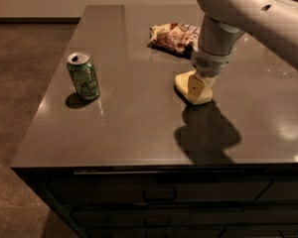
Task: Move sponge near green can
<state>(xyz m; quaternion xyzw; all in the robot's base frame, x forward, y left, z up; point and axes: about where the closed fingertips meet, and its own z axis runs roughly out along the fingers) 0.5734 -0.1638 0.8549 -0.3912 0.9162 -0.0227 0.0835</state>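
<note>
The pale yellow sponge (200, 95) is at the middle right of the dark counter, just in front of the snack bag. My gripper (195, 85) comes down onto it from above and is shut on it, holding it at or just above the surface. The fingers hide part of the top of the sponge. The green can (83, 76) with a silver top stands upright at the left of the counter, well to the left of the sponge and gripper.
A brown-and-cream snack bag (173, 36) lies at the back of the counter, behind the sponge. The counter (134, 128) has its front edge near me and its left edge close to the can. Drawers (159, 195) sit below, floor at left.
</note>
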